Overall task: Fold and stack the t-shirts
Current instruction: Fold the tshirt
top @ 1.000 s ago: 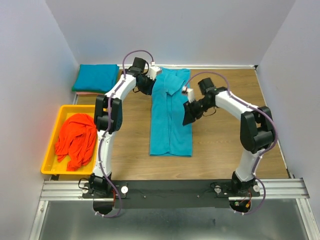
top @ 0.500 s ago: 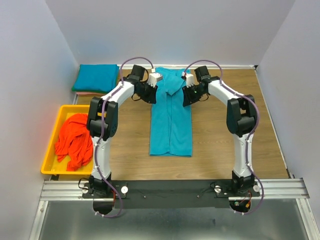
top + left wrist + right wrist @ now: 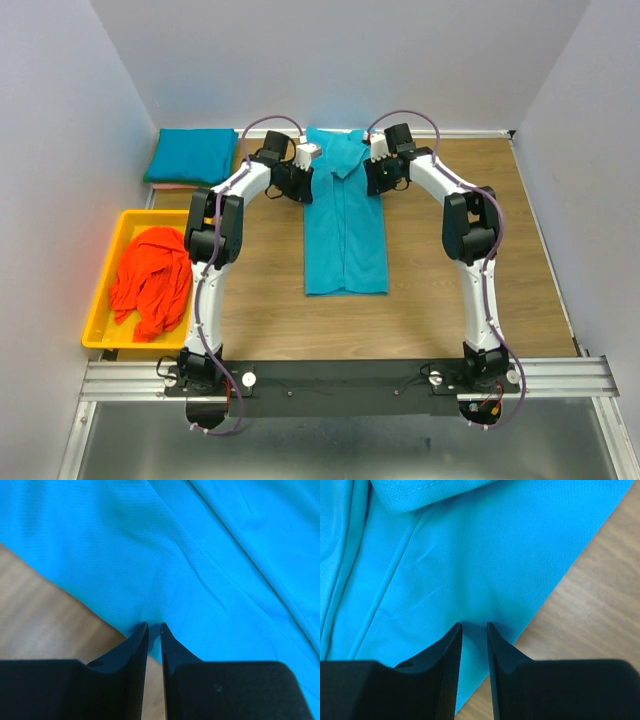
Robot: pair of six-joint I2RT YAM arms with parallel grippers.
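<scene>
A teal-blue t-shirt (image 3: 346,235) lies folded into a long narrow strip down the middle of the wooden table. My left gripper (image 3: 302,186) is shut on its left edge near the far end; in the left wrist view the jaws (image 3: 154,626) pinch the cloth (image 3: 200,555) at its border with the wood. My right gripper (image 3: 376,184) is shut on the right edge opposite; it shows in the right wrist view (image 3: 474,625) with cloth (image 3: 470,555) between the jaws. A folded teal t-shirt (image 3: 192,155) lies at the back left. Crumpled orange-red t-shirts (image 3: 152,280) lie in the tray.
A yellow plastic tray (image 3: 100,305) stands at the left edge of the table. White walls close in the left, back and right sides. The black rail (image 3: 340,380) with both arm bases runs along the near edge.
The right arm has swung from mid-table to the shirt's far right edge and closed on it. The strip has slid a little toward the back wall.
</scene>
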